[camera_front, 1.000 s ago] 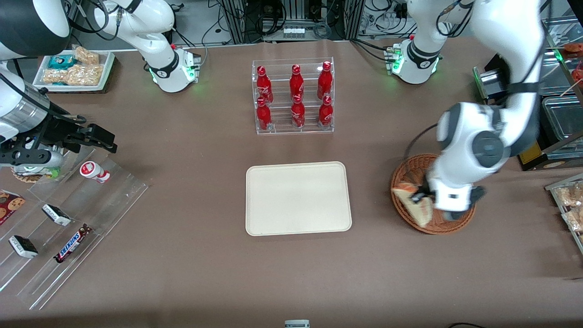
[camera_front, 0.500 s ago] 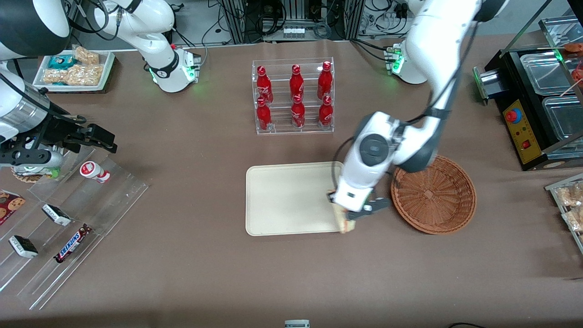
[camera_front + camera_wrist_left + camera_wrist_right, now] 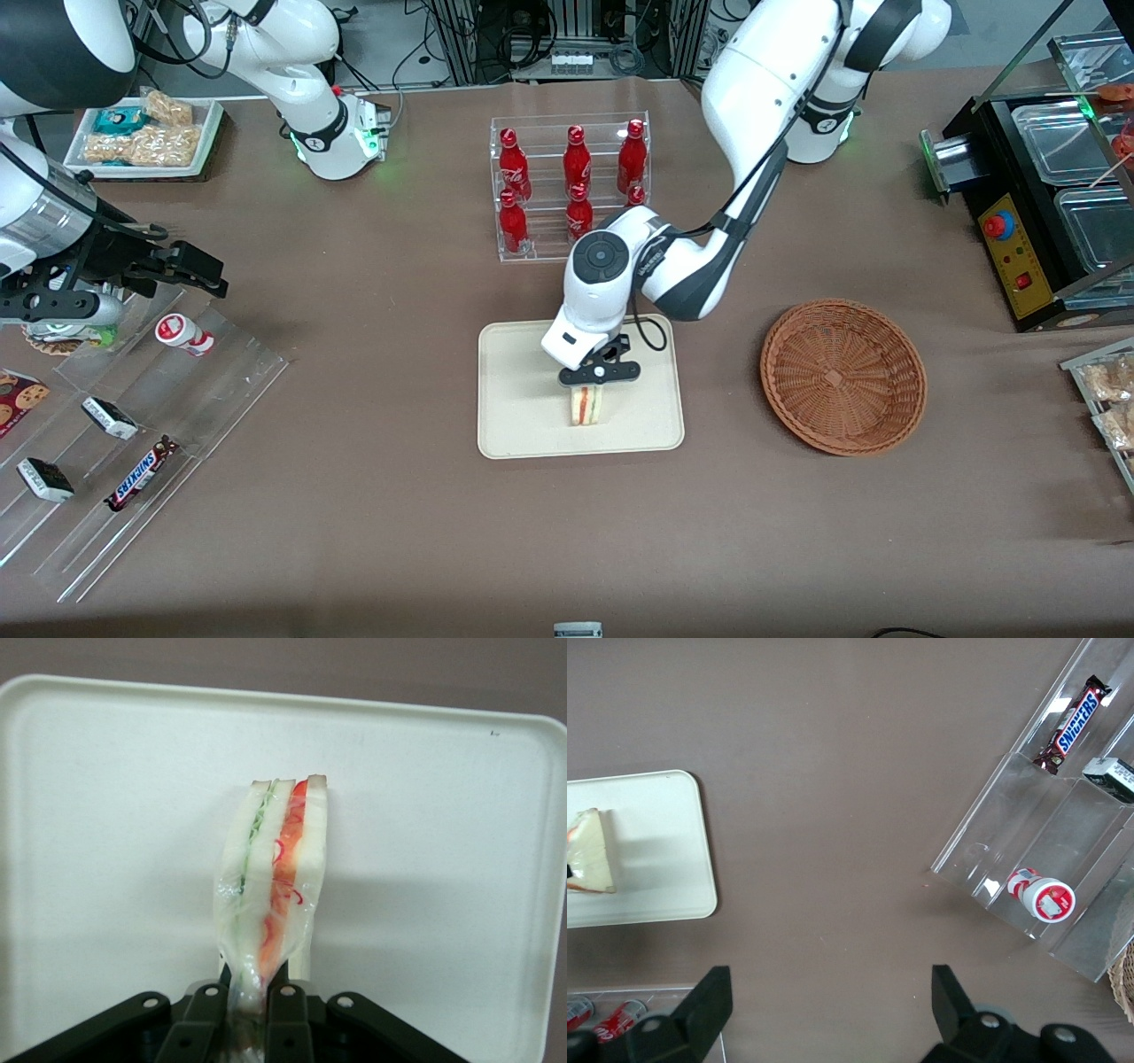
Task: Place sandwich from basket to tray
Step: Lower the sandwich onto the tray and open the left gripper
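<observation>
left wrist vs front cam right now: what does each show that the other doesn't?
Left wrist only: the gripper shut on the sandwich's clear wrapping, with green and red filling layers seen edge-on.

Front only: the wicker basket with nothing in it, the rack of red bottles, the snack racks toward the parked arm's end, and the working arm itself.

Both: the sandwich held over the cream tray, the gripper above the tray's middle.

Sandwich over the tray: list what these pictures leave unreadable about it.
- Whether the sandwich touches the tray: no view settles it.
- Its gripped end: left wrist view, covered by the pincer fingers.
- Its far corner: right wrist view, cut by the edge.
</observation>
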Robot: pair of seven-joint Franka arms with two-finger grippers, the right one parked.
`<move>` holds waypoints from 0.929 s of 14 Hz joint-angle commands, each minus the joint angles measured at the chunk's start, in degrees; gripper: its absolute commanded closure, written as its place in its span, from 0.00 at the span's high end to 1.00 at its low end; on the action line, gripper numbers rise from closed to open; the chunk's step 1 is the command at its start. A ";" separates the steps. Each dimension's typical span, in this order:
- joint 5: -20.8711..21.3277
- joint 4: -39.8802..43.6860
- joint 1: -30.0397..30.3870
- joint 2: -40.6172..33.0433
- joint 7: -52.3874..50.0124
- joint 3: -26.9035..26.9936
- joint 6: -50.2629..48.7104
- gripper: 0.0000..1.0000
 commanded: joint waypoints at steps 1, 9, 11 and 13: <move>2.00 2.26 -1.28 2.60 -2.02 1.02 1.81 0.38; 2.37 2.26 3.19 -10.91 0.25 1.02 -10.81 1.00; 2.28 2.26 6.35 -13.82 1.84 1.02 -14.17 1.00; 2.36 0.95 8.29 -16.03 3.15 1.02 -16.97 1.00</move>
